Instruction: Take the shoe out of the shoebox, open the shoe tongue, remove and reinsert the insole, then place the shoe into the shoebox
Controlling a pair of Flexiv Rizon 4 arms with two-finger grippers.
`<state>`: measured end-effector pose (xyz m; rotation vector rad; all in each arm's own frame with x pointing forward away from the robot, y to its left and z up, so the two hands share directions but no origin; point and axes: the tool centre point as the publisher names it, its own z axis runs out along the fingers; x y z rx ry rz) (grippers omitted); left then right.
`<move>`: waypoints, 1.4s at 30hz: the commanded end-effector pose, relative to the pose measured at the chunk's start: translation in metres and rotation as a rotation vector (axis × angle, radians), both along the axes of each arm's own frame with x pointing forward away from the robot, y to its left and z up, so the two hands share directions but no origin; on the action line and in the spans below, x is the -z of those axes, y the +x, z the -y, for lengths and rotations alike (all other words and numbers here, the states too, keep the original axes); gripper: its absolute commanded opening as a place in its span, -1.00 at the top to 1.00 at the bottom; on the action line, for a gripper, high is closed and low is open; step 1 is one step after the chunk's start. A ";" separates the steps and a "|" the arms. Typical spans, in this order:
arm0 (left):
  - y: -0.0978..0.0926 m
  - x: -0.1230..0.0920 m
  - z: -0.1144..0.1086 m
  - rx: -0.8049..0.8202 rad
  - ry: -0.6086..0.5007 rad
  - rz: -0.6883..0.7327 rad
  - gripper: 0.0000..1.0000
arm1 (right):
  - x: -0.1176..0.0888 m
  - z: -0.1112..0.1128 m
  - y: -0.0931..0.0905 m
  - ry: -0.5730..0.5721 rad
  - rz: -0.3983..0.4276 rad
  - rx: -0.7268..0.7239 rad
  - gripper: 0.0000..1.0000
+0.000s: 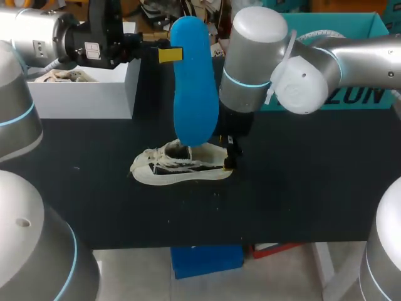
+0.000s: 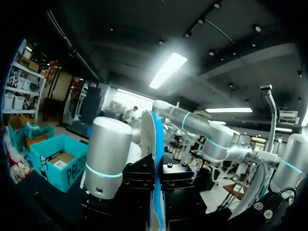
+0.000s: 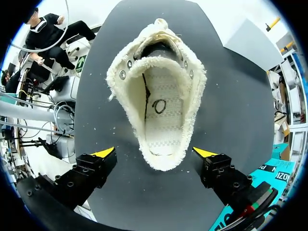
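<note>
The table point(image 1: 313, 188) is flat, black and flecked with pale specks. It spreads under and ahead of the fingers point(image 3: 107, 153) of the right gripper point(image 3: 153, 152).

**Head view.** The insole point(image 1: 194, 88) covers the far finger of the left gripper point(image 1: 175, 55) and the heel opening of the shoe point(image 1: 178, 168). The right arm's wrist point(image 1: 250, 63) conceals most of the right gripper point(image 1: 229, 158). The contents of the white box point(image 1: 81, 94) are indistinct.

**Left wrist view.** The gripper's yellow tips do not show. The insole's lower end is cut off by the picture edge.

**Right wrist view.** The shoe's toe interior is in shadow, and its outsole is hidden underneath.
</note>
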<state>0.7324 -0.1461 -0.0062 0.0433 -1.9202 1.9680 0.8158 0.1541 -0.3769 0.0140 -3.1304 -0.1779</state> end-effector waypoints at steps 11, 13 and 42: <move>-0.001 0.001 0.001 -0.003 0.000 0.001 1.00 | -0.004 -0.006 0.002 -0.040 0.008 0.004 -1.00; -0.001 0.001 0.001 -0.003 0.000 0.001 1.00 | -0.005 -0.006 0.003 -0.044 0.009 0.003 -1.00; -0.001 0.001 0.001 -0.003 0.000 0.001 1.00 | 0.006 -0.002 0.004 0.425 0.164 0.028 -1.00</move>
